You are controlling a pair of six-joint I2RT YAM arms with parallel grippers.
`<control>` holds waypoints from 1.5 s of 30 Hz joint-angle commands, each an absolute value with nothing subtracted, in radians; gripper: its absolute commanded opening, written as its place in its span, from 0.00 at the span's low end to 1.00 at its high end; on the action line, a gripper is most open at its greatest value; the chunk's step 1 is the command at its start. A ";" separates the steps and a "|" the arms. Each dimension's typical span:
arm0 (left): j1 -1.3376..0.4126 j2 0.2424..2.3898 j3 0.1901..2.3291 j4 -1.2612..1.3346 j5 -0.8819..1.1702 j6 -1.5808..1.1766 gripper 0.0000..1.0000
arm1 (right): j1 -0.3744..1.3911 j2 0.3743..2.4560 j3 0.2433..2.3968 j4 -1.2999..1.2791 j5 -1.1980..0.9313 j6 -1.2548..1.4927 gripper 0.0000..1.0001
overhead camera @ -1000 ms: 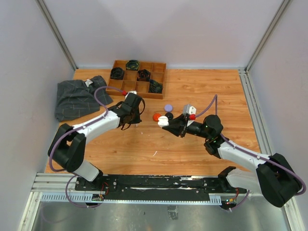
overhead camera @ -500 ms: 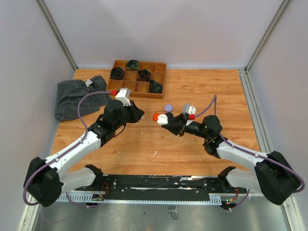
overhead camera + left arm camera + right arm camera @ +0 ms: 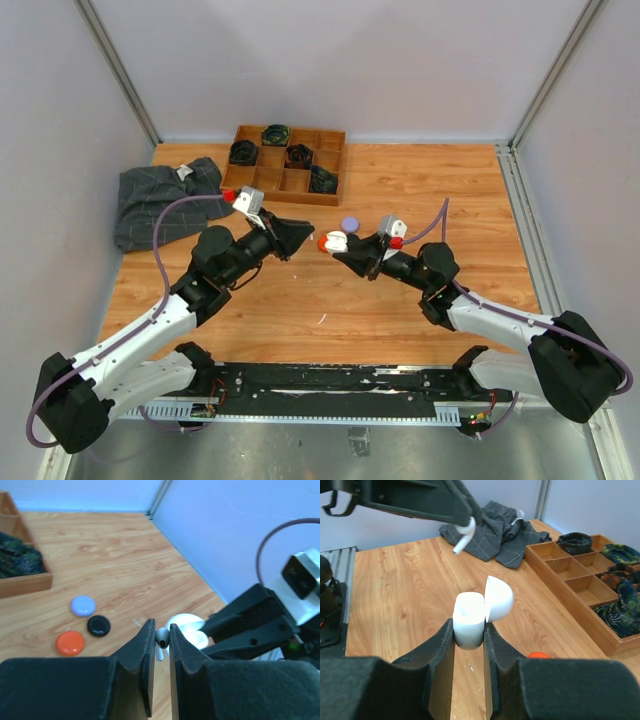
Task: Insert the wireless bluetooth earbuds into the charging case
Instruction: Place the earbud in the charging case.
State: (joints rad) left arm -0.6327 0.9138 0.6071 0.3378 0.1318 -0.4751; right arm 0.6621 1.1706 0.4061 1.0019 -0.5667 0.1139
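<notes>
While the white earbud [image 3: 462, 536] sits clamped in the left gripper [image 3: 161, 629], in the air just left of the open white charging case [image 3: 470, 611], it is not yet seated; the right gripper [image 3: 469, 629] grips that case mid-table; aligning and pressing the bud in is left.

A wooden compartment tray [image 3: 283, 198] sits toward the far edge of the wood-grain table [image 3: 420, 180]. Dark coiled bundles [image 3: 243, 152] fill several of its compartments. Just left of the tray lies a crumpled grey checked cloth [image 3: 160, 200].
</notes>
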 commanded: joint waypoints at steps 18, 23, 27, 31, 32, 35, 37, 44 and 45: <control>-0.813 0.950 0.543 0.678 0.038 -0.376 0.00 | 0.730 1.176 0.384 1.187 -0.472 0.093 0.01; -0.831 0.967 0.538 0.700 0.018 -0.334 0.00 | 0.738 1.178 0.389 1.186 -0.476 0.094 0.01; -0.833 0.972 0.530 0.720 0.022 -0.317 0.00 | 0.743 1.178 0.391 1.187 -0.483 0.094 0.01; -0.834 0.977 0.528 0.725 0.039 -0.307 0.00 | 0.745 1.175 0.391 1.187 -0.483 0.094 0.01; -0.835 0.977 0.526 0.727 0.042 -0.307 0.00 | 0.745 1.173 0.391 1.188 -0.483 0.094 0.01; -0.838 0.977 0.518 0.731 0.048 -0.308 0.00 | 0.745 1.168 0.389 1.187 -0.480 0.094 0.01; -0.840 0.975 0.512 0.731 0.052 -0.305 0.00 | 0.745 1.166 0.390 1.189 -0.480 0.098 0.01; -0.842 0.963 0.487 0.730 0.062 -0.302 0.00 | 0.745 1.154 0.390 1.200 -0.490 0.115 0.01; -0.843 0.962 0.484 0.730 0.063 -0.301 0.00 | 0.745 1.152 0.390 1.200 -0.489 0.116 0.01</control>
State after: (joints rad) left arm -0.8318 0.9730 0.4984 0.6964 0.0502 -0.3210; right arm 0.7311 1.1763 0.3943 1.1362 -0.4805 0.1051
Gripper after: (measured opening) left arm 0.173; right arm 0.238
